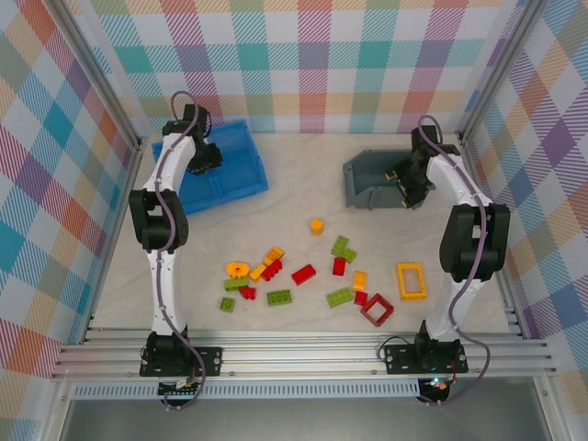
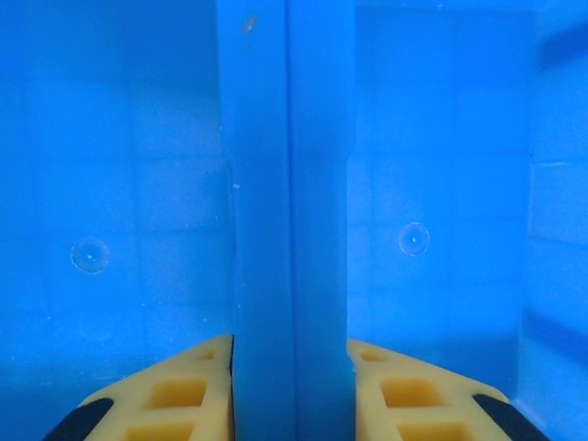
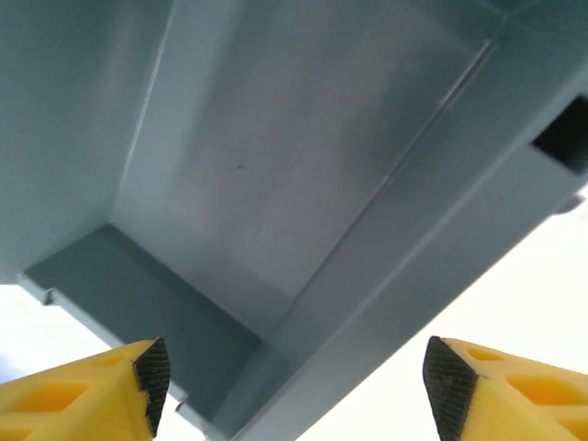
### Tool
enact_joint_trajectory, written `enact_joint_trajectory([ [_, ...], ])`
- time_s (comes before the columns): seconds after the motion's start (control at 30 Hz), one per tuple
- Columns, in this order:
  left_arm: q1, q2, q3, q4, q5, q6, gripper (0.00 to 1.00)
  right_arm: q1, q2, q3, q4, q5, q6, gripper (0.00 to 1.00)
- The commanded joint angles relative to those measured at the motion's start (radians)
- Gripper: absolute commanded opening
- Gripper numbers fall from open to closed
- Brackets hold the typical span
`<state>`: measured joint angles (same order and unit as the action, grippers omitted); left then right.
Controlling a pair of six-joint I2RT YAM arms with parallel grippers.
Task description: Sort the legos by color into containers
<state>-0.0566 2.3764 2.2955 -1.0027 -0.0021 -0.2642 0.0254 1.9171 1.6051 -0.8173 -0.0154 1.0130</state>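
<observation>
The legos lie loose on the table's front middle, among them a round yellow piece (image 1: 317, 226), a red brick (image 1: 303, 274), a green brick (image 1: 339, 297), a red frame (image 1: 377, 310) and a yellow frame (image 1: 411, 280). My left gripper (image 1: 204, 158) is inside the blue bin (image 1: 234, 152). In the left wrist view its fingers (image 2: 207, 386) press both sides of the bin's divider wall (image 2: 285, 184), so the left gripper (image 2: 289, 344) is shut on it. My right gripper (image 1: 404, 179) is at the grey bin (image 1: 367, 179). That gripper (image 3: 294, 367) stands open astride the bin's side wall (image 3: 395, 248), apart from it.
Both compartments of the blue bin and the grey bin's floor (image 3: 276, 165) show no bricks where I can see them. Checked walls and metal rails (image 1: 303, 354) close the table in. Bare tabletop (image 1: 303, 175) lies between the two bins.
</observation>
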Motion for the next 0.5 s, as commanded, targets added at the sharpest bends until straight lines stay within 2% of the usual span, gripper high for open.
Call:
enact_joint_trajectory([
  [0.0,-0.068,-0.027,-0.006,-0.01,0.059,0.046,0.08,-0.002,0.017,0.027,-0.068,0.042,-0.036,0.68],
  [0.1,-0.105,-0.042,-0.016,-0.001,0.072,0.031,0.04,-0.001,0.031,0.036,-0.075,0.059,-0.075,0.52],
  [0.2,-0.15,-0.051,-0.028,0.013,0.09,0.011,0.0,-0.002,0.037,0.055,-0.09,0.108,-0.152,0.4],
  [0.33,-0.212,-0.047,-0.034,0.022,0.111,-0.018,0.0,-0.002,0.076,0.125,-0.114,0.136,-0.332,0.3],
  [0.47,-0.274,-0.04,-0.036,0.023,0.111,-0.035,0.0,0.002,0.14,0.216,-0.139,0.096,-0.522,0.24],
])
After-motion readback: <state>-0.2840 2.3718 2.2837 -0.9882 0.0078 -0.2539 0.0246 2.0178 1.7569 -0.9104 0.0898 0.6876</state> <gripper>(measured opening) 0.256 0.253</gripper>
